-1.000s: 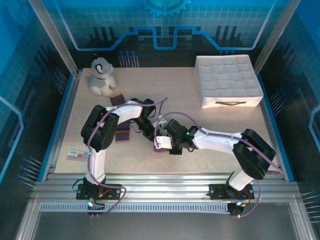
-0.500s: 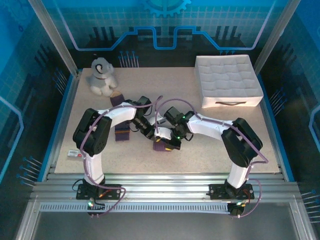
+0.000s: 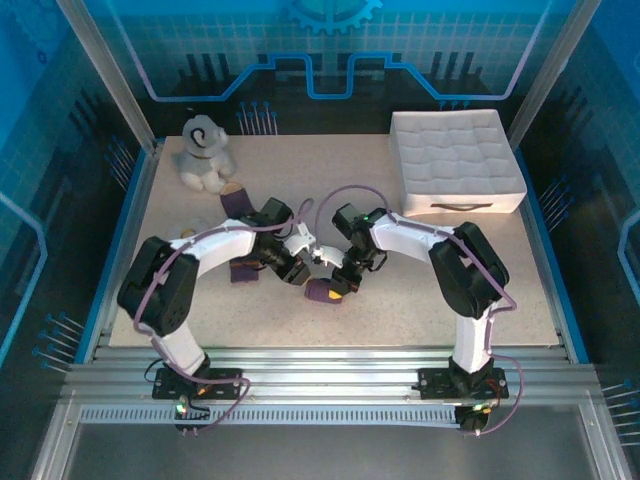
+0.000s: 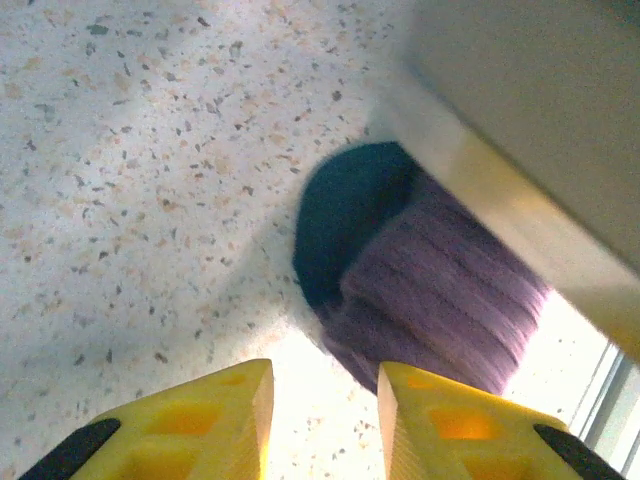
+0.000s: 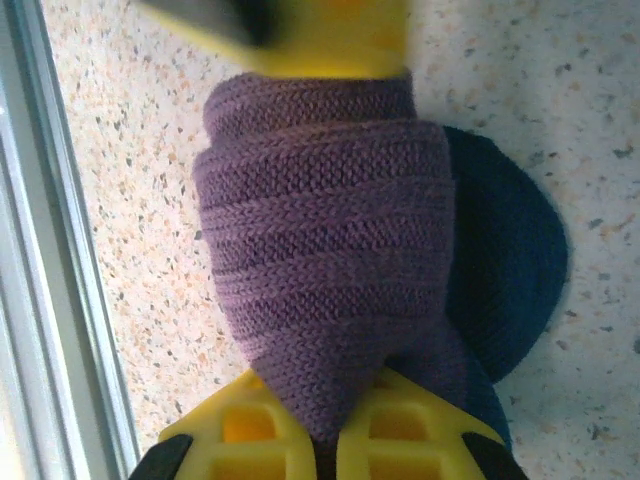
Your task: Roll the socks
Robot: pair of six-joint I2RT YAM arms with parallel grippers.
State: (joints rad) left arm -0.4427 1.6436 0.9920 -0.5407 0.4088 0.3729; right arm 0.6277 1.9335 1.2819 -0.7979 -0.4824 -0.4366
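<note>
A rolled dark purple sock [image 3: 322, 292] with a navy toe lies on the speckled table near the front middle. My right gripper [image 3: 337, 283] comes down on it from behind. In the right wrist view the right gripper [image 5: 335, 410] is shut, pinching a fold of the purple sock [image 5: 320, 250], with the navy toe [image 5: 515, 270] to the right. My left gripper [image 4: 325, 375] stands open just short of the sock [image 4: 440, 290], with bare table between its yellow fingers. A second flat purple sock [image 3: 243, 271] lies partly under the left arm. That sock's orange-tan end lies by the toy.
A white quilted box [image 3: 455, 160] stands at the back right. A grey-white plush dog [image 3: 205, 152] sits at the back left. The metal frame rail [image 5: 40, 250] runs close beside the rolled sock. Both arms meet over the middle front of the table.
The left gripper's jaws have opened and come off the rolled sock. The right arm's elbow has swung back and its wrist has turned, still holding the sock. The left elbow has swung out left.
</note>
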